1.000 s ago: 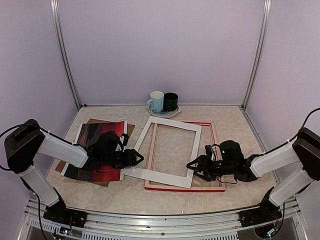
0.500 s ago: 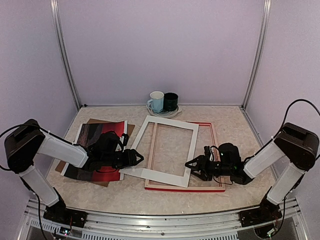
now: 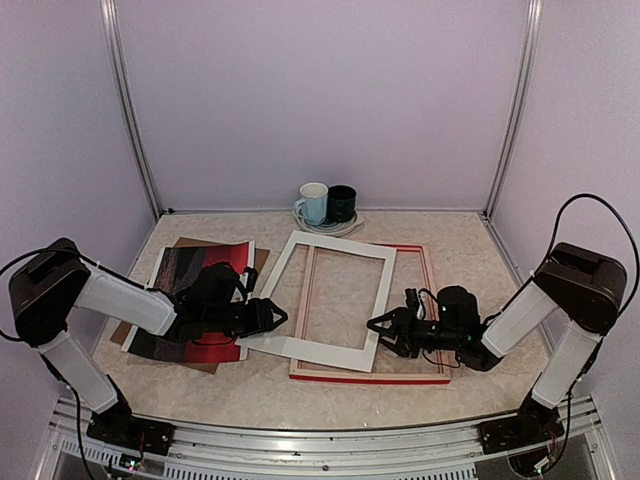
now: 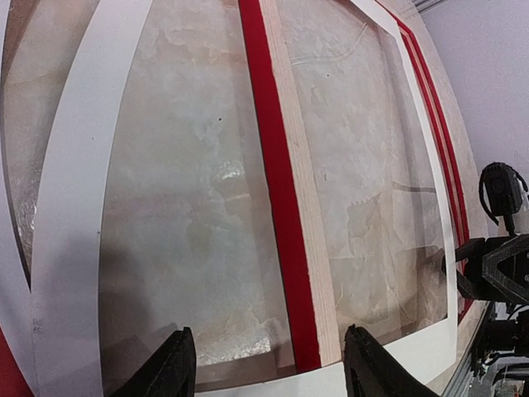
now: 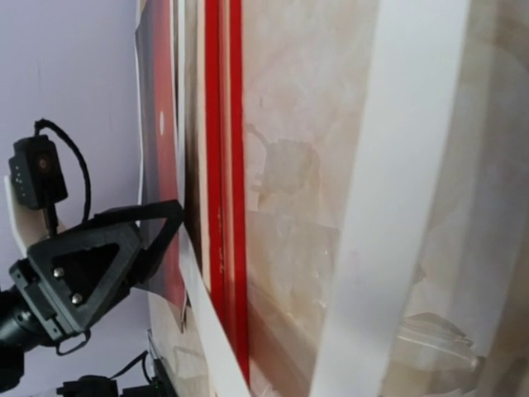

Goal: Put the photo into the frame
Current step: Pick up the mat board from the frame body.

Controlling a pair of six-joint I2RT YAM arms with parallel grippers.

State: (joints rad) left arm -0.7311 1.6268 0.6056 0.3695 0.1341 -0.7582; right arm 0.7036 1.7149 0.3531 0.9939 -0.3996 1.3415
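We clamp only the white mat (image 3: pixel 318 352) lying on the frame (image 3: pixel 330 377), sparing its rail; left end effector (image 3: pixel 277 317) released; right end effector (image 3: pixel 376 330): cannot tell.

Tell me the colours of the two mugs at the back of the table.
One pale blue mug, one black mug; the top external view shows them best.

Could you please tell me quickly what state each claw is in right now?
Left claw: open, holding nothing.
Right claw: open, at the white mat's edge, gripping nothing.
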